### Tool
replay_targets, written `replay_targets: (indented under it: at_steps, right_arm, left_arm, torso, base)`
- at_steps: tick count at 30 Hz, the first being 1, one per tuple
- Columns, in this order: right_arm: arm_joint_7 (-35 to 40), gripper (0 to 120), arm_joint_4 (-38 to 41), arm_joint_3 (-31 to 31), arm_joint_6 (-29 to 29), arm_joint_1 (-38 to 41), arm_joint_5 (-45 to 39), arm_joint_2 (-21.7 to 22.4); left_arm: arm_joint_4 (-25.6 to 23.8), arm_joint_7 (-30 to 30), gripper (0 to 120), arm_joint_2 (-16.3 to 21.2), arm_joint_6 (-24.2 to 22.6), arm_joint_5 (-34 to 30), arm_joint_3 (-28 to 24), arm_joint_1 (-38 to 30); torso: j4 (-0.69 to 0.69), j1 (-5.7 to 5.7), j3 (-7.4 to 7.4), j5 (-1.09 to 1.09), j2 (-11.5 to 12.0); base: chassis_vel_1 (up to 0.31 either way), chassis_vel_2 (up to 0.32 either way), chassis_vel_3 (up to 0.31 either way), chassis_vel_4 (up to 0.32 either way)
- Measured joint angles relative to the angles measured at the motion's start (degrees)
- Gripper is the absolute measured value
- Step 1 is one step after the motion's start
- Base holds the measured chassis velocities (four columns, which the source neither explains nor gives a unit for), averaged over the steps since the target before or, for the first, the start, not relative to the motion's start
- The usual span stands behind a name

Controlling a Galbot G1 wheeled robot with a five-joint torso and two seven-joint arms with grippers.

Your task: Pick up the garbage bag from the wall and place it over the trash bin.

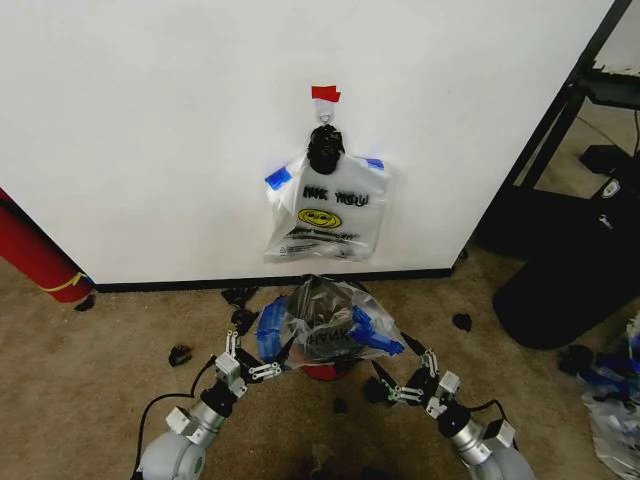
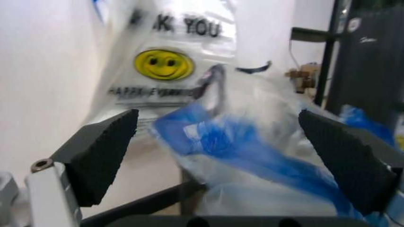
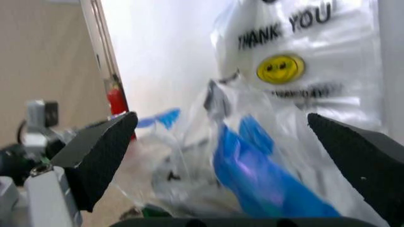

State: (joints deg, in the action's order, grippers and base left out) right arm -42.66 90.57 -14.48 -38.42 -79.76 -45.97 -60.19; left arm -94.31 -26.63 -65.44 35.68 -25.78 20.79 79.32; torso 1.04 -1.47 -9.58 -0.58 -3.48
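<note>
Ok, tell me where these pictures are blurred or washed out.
Head view: mostly sharp; the bundle of bags on the wall is readable, with a soft shadow beside it. Left wrist view: the garbage bag is smeared, and the left tool is sharper. Right wrist view: wall glare, bag print blurred, between the right tool pads.

The garbage bag (image 1: 325,325), thin see-through plastic with blue-edged handles and dark print, lies crumpled and draped over the trash bin (image 1: 320,372) on the carpet just in front of the wall (image 1: 150,130). Its blue handles spread out to both sides. Only a small patch of the bin's red body shows beneath the plastic at the front. The wall is plain white with a black baseboard; a red tape strip (image 1: 325,94) sits above a small metal hook (image 1: 324,116) on it.
</note>
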Motion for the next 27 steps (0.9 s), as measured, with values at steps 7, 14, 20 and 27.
replay_targets:
  at_steps: [7,14,20,27]
  right_arm:
    - [-0.2,100,4.6,-0.2,0.0,-1.2,-3.3,0.7]
    - [12.1,100,11.2,-2.4,-0.2,-2.1,4.1,0.8]
    - [36.2,100,16.7,-4.0,0.1,-0.2,19.7,-0.7]
    - [58.4,100,25.3,-7.7,7.0,-1.0,30.5,-2.8]
  left_arm:
    - [-9.6,0.7,100,5.5,-0.9,-1.8,2.4,2.9]
    - [-18.2,7.9,100,12.1,-7.1,-1.3,1.7,1.0]
    - [-17.5,12.7,100,20.3,-14.2,-3.0,-1.6,-4.7]
    - [-10.1,11.4,100,26.4,-23.7,-8.2,-19.2,-25.6]
  torso:
    - [-0.01,0.00,0.00,0.00,0.0]
    - [0.01,0.00,0.00,0.00,0.0]
    - [-0.02,0.00,0.00,0.00,0.0]
    - [0.02,0.00,-0.01,-0.02,0.0]
  base:
    - [0.000,0.000,0.000,0.000]
    - [0.000,0.000,0.000,0.000]
    - [0.000,0.000,0.000,0.000]
    - [0.000,0.000,0.000,0.000]
